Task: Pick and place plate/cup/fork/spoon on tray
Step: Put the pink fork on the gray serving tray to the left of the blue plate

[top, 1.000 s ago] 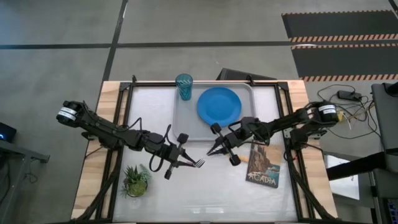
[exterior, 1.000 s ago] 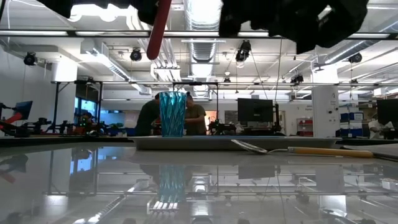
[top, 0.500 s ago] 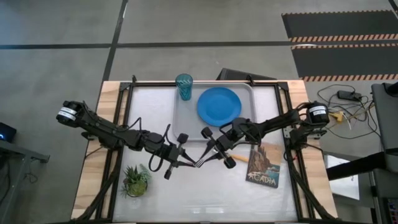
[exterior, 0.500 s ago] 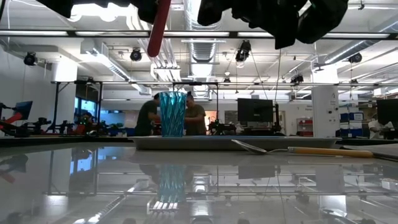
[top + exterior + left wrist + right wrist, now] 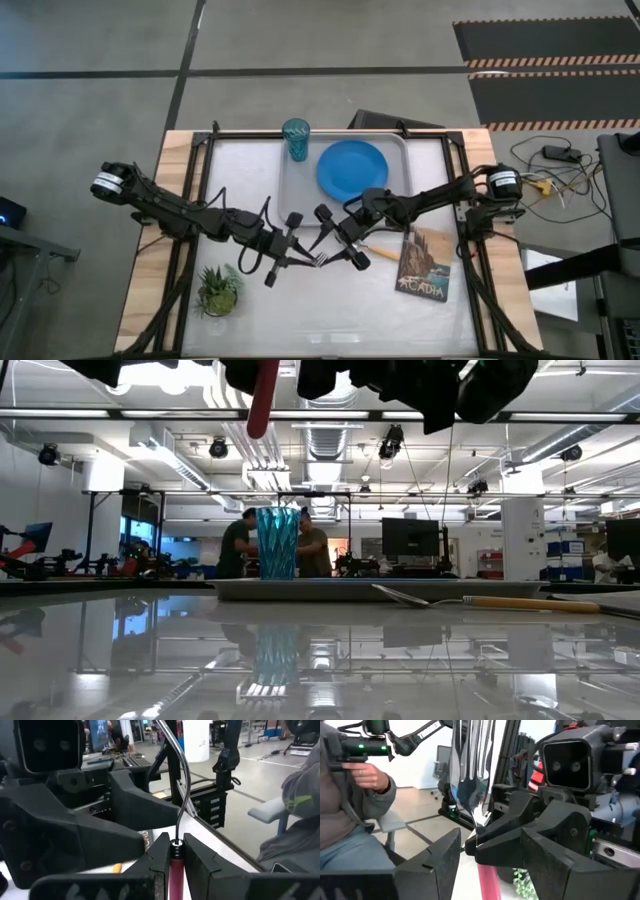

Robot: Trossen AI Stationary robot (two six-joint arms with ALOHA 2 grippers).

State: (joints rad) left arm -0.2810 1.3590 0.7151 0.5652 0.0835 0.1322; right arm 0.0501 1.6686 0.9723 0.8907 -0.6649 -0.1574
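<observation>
A fork with a pink-red handle (image 5: 262, 395) and metal tines (image 5: 470, 767) hangs above the table's middle, with my left gripper (image 5: 300, 256) shut on it. My right gripper (image 5: 330, 243) faces it from the right, open. Its two fingers (image 5: 427, 865) stand on either side of the fork's tine end without touching. The orange-handled spoon (image 5: 480, 601) lies flat on the table beside the right arm. The blue plate (image 5: 352, 170) and the teal cup (image 5: 295, 138) stand on the grey tray (image 5: 300, 195) at the far middle. My left gripper pinches the top of the fork's pink handle (image 5: 175, 862), where the metal neck begins, between its two fingers. The metal neck (image 5: 184, 785) runs forward out of the fingers toward my right gripper. The fork is lifted clear of the table.
A potted green plant (image 5: 218, 290) stands near the table's front left. A dark picture book (image 5: 425, 262) lies right of the middle, under the right arm. A seated person's hand (image 5: 367, 775) shows beyond the table in the right wrist view.
My right gripper has moved toward the table's left, up to the fork's tines, and has opened from shut. My left gripper has kept the fork in place.
</observation>
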